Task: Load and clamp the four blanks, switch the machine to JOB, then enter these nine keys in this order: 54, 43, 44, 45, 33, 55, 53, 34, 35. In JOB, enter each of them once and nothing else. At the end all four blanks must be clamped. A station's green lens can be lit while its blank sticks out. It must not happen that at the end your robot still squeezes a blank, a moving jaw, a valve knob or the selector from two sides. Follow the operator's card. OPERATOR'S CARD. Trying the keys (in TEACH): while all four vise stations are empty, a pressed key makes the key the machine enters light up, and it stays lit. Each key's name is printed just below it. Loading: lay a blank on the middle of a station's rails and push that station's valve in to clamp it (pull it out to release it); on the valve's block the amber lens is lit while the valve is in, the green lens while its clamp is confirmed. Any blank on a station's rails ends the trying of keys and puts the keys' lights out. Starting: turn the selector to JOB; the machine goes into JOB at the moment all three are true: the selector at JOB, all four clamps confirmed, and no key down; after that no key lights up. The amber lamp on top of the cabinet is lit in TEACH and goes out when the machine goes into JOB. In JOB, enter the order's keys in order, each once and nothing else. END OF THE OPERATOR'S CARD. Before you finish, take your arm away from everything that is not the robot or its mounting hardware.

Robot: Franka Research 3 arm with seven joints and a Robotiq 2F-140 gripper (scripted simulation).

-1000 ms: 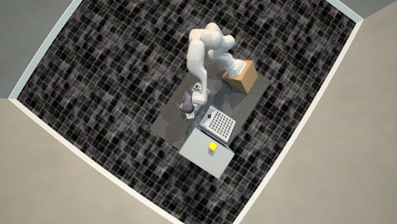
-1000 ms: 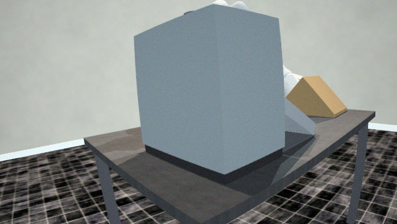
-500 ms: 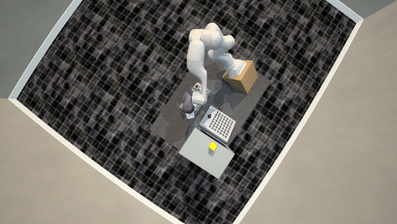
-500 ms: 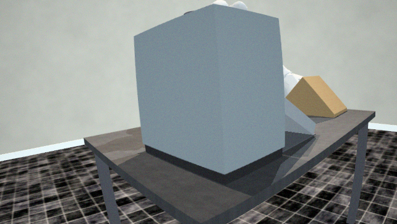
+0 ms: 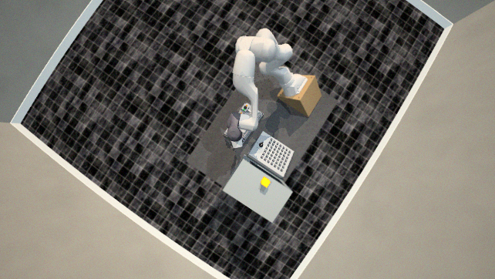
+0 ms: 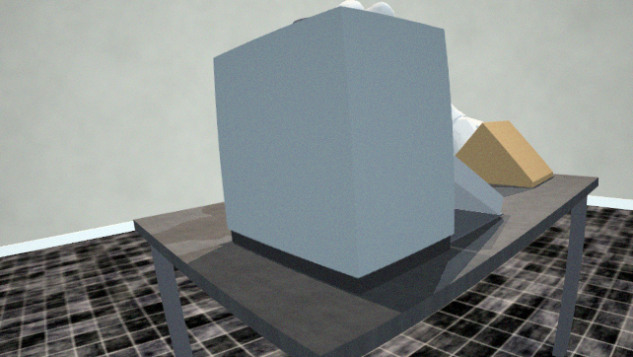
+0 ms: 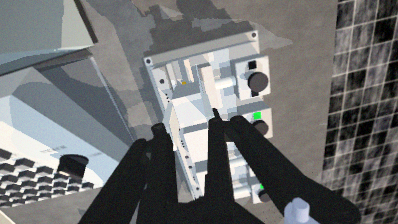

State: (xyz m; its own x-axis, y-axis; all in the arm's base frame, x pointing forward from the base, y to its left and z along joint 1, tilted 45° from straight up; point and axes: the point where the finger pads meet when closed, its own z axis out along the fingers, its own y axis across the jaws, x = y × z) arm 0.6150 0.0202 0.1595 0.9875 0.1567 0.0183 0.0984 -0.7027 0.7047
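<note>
The claw point(image 5: 234, 131) point(image 7: 190, 108) is open and empty above the vise unit point(image 5: 237, 143) point(image 7: 202, 46); the blanks are probably rigid, light, best gripped mid-sides.

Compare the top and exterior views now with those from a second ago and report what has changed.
Nothing has visibly changed. The arm keeps its pose over the vise stations, and the lamp on the cabinet stays lit.
</note>
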